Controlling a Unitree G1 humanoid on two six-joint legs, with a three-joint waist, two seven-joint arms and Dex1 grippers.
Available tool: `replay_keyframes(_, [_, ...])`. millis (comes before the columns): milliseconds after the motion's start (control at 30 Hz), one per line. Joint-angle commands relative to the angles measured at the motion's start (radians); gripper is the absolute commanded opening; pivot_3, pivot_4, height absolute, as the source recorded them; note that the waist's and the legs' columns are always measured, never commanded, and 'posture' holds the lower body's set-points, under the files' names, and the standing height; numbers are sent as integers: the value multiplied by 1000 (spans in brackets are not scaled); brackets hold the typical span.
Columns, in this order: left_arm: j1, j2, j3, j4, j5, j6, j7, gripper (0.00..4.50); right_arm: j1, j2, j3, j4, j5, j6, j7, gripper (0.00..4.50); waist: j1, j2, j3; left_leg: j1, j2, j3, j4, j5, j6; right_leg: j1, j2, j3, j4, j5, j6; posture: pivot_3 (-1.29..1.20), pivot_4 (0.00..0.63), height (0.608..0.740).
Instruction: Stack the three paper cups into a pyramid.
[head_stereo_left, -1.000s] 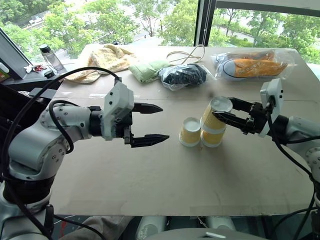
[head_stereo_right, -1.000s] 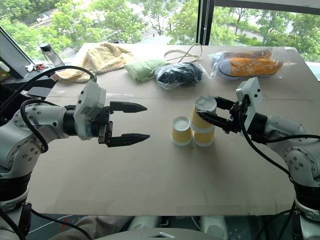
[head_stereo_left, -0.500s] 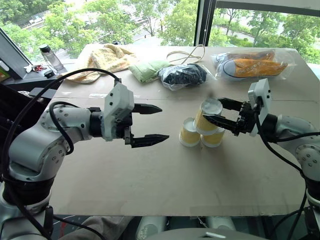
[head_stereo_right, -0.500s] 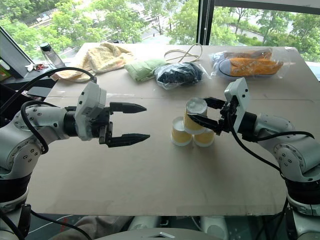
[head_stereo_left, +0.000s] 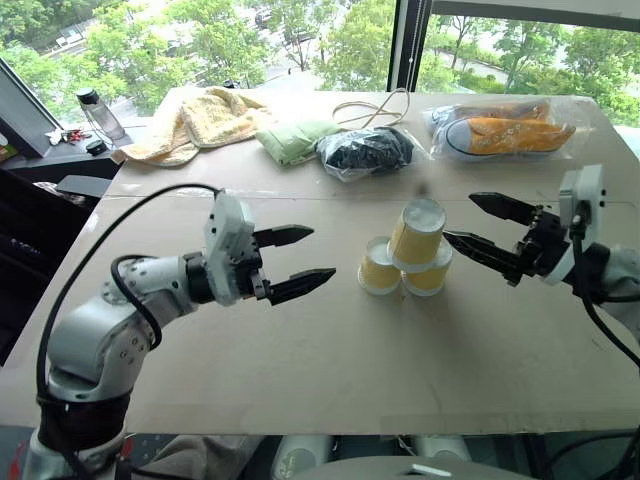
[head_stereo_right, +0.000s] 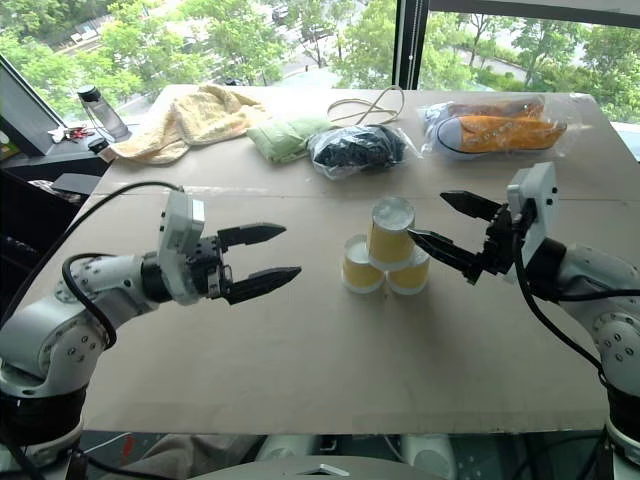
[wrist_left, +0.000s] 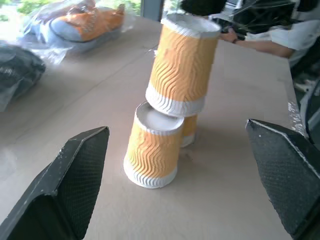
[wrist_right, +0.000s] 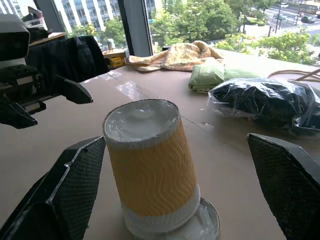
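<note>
A: Nearest us, the left gripper is hanging over the table, fingers spread wide and holding nothing. The right gripper is standing apart too, fingers wide, clear of the cups.

B: And between them the pyramid is sitting mid-table: two cups upside down side by side, the top cup resting across their bases, leaning a little.

A: Yellow-tan wavy ribbing, white bands at rim and base, all three alike.

B: The left wrist view is showing the near lower cup whole, the other lower one peeking out behind it. A person's arm is showing at the far table edge there.

A: The right wrist view is looking onto the top cup's white base, with the left gripper beyond.

B: Farther back, a black bag, a green cloth, a yellow towel, bagged orange shoes, a bottle by the window.
</note>
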Motion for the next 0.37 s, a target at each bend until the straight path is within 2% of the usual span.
replay_keyframes(33, [134,-57,53,-40,51,-86,56,4500,174,44,-44,53,-102,-207,151,4462,3,1,0,0,0,0,-1,0,0,0,0,0,0,0,0,0,150,740])
replay_keyframes(100, [219,-93,-4,-10,158,-180,77,4500,259,74,-8,166,-223,-369,232,4462,4,1,0,1,0,0,0,0,0,0,-1,0,0,-1,-1,0,150,740])
replay_keyframes(167, [259,-126,-62,34,267,-281,108,4500,277,97,22,276,-317,-510,273,4462,3,2,-1,5,0,1,1,0,0,3,-2,1,0,-3,-5,0,150,740])
replay_keyframes(367, [288,-225,-121,103,356,-422,143,4500,249,87,81,501,-449,-737,374,4462,1,3,-1,7,0,3,3,0,0,4,-2,1,0,-1,-6,0,150,740])
